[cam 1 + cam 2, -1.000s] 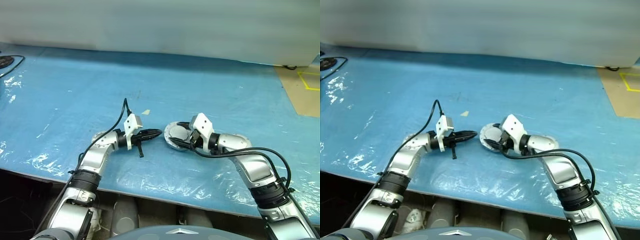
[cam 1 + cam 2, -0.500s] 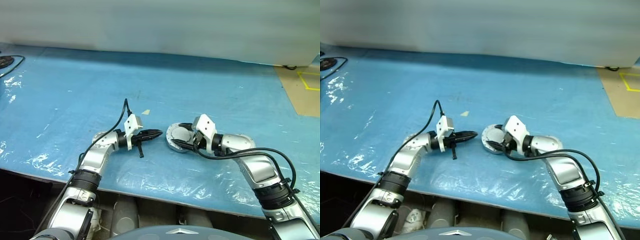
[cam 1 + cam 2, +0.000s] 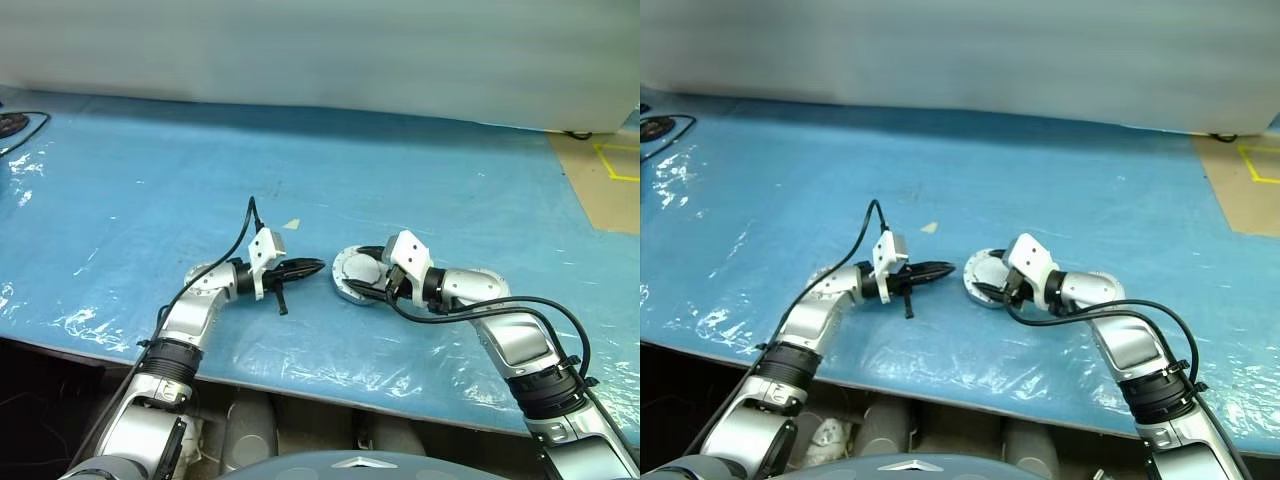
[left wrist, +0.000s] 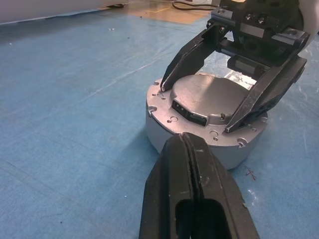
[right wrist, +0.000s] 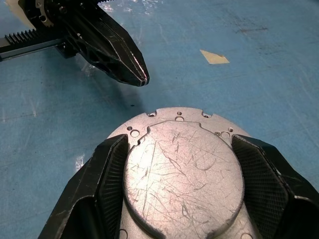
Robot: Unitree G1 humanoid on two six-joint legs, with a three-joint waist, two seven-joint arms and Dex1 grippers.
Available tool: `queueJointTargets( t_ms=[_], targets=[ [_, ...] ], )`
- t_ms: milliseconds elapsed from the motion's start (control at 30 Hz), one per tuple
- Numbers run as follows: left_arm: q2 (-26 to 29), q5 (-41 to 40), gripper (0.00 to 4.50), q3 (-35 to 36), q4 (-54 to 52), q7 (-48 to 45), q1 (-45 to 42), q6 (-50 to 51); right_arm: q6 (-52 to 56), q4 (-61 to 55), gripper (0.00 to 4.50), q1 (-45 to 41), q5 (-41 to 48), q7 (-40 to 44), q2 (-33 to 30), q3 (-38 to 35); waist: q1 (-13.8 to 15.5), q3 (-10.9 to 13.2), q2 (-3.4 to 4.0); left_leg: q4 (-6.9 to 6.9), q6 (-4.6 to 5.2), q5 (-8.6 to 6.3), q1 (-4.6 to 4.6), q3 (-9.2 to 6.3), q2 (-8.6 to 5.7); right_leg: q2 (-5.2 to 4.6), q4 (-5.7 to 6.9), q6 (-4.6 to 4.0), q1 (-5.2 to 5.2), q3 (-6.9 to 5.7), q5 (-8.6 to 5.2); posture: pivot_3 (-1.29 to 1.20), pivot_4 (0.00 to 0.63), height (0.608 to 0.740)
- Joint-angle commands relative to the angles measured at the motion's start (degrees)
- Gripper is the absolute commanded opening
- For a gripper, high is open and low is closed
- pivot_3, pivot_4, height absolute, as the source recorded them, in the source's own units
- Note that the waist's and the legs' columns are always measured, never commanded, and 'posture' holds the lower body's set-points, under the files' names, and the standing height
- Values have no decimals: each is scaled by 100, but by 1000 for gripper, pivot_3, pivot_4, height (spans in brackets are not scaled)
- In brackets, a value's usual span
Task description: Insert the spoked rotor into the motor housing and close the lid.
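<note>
1. The motor housing [image 4: 207, 130], a short round silver metal body, sits on the blue plastic-covered table [image 3: 150, 180], near the front edge and between the two arms. A flat, scratched silver lid [image 5: 183, 174] covers its top, so no copper windings and no spoked rotor are visible (the rotor is probably already inside).
2. The right gripper [image 5: 184, 172] has its two black fingers spread wide, one on each side of the lid. The fingers [image 4: 259, 99] stand at the lid's rim and appear to hold it, though firm contact cannot be confirmed.
3. The left gripper [image 4: 192, 149] is fully closed and holds nothing. Its joined tips point level at the housing's side wall, just beside it; whether they touch it cannot be told.
4. A small scrap of tape [image 5: 214, 57] lies on the table beyond the housing.
5. Judgement: the step in hand is seating the lid. To do it well, the right gripper should keep the lid level and centred, with its edge notches lined up with the rim, while the closed left gripper braces the housing against sliding on the slick plastic.
</note>
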Motion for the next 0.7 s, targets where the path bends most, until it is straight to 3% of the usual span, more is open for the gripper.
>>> queueJointTargets(
  t_ms=[33, 300, 700],
  targets=[
    [-138, -111, 0, -48, 41, -9, -357, -57, 39, 57, 2985, 97, -98, -3, -1, 124, 2, 0, 0, 3, 0, 0, 0, 0, 0, -1, 2, 0, 0, 1, 0, 0, 150, 740],
    [-412, 65, 0, -291, 359, -60, -874, -11, 86, 19, 2985, 142, -92, -44, 0, 140, 0, -2, 1, 8, 0, 0, 7, 2, -2, 0, 8, 0, 1, 12, 0, 0, 150, 740],
    [25, 705, 0, -1002, 428, -13, -748, 723, 93, -59, 2985, 180, -43, -108, 5, 74, 11, -13, 7, 5, 2, -3, 37, 3, -6, -6, 6, 0, 30, 14, -1, 0, 150, 740]
  ],
)
